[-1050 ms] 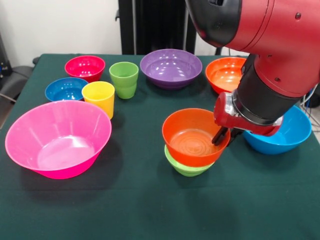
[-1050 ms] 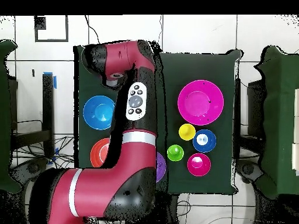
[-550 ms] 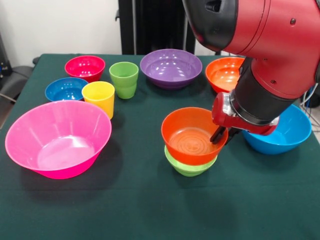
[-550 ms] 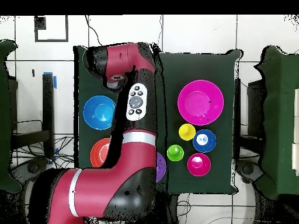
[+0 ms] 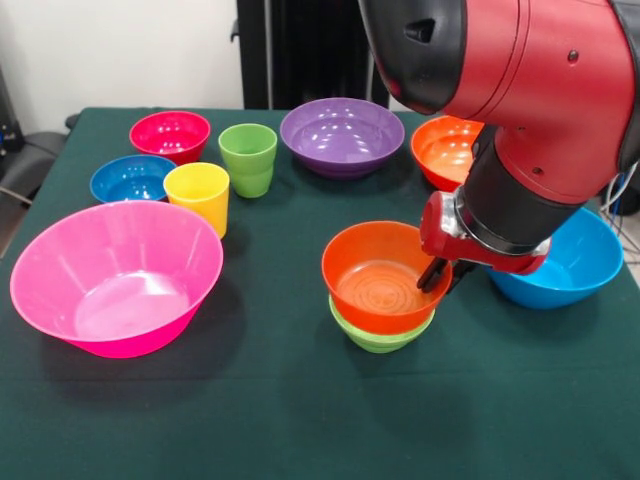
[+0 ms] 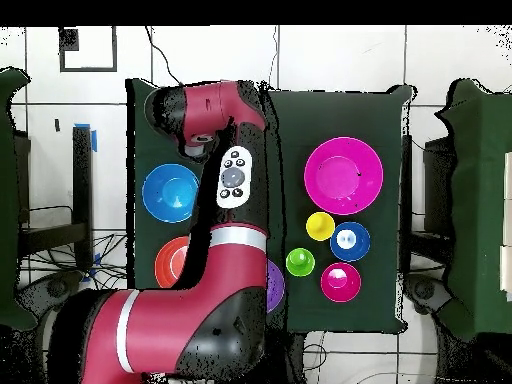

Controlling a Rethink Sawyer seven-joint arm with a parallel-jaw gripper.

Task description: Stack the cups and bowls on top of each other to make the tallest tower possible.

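A: Which step is judged to be in hand?

B: Nearest, the large pink bowl (image 5: 115, 275) is left untouched on the desk (image 5: 300, 420). Right of it the orange-red bowl (image 5: 385, 275) is over the small green bowl (image 5: 380, 335), and its right rim is gripped by the claw (image 5: 437, 274). It is probably being set into the green one, with the light blue bowl (image 5: 560, 260) just beside it.

A: What is called for next?

B: The orange-red bowl must be lowered centred into the green one and let go. The yellow cup (image 5: 198, 195), green cup (image 5: 248, 158) and purple bowl (image 5: 342, 135) are kept far back.

A: What is changed?

B: The orange-red bowl and claw are shifted slightly left.
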